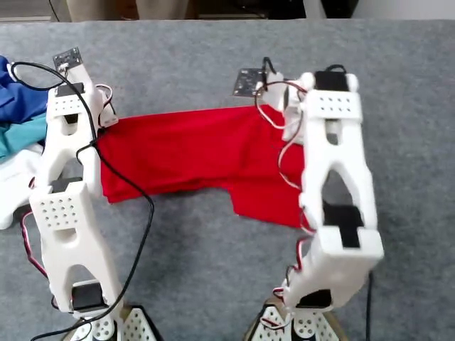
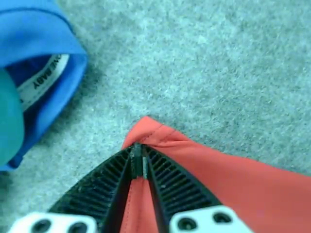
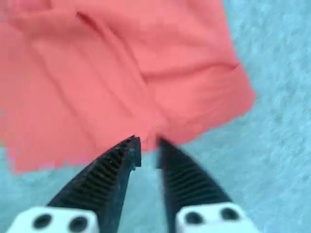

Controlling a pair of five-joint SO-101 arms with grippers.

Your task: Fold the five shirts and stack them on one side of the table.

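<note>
The left gripper (image 2: pixel 138 160) is clamped tight on a corner of the red shirt (image 2: pixel 233 189), its ribbed black fingers (image 2: pixel 104 187) pressed together with a thin fold of the stitched hem pinched between the tips. The cloth puckers where it is gripped. The right gripper (image 3: pixel 148 148) stands parted by a narrow gap, its tips at the edge of the red shirt (image 3: pixel 97 73) near a sleeve end. Whether any cloth sits between them cannot be told.

From the high view, the red shirt (image 1: pixel 192 149) lies spread sideways on the grey table (image 1: pixel 213 57), reaching from the left arm (image 1: pixel 67 213) to the right arm (image 1: pixel 334 163). It lies mostly flat, with shallow creases. Its near edge is uneven, and a flap juts out beside the right arm, partly hidden under it.

At the table's left edge, just beyond the left arm, lies a loose heap of a blue shirt (image 1: pixel 18 99), a teal shirt (image 1: pixel 18 135) and a white shirt (image 1: pixel 14 177). In the left wrist view, the blue shirt (image 2: pixel 53 29) shows its open neckline and label, apart from the pinched red corner, with bare grey table between them
</note>
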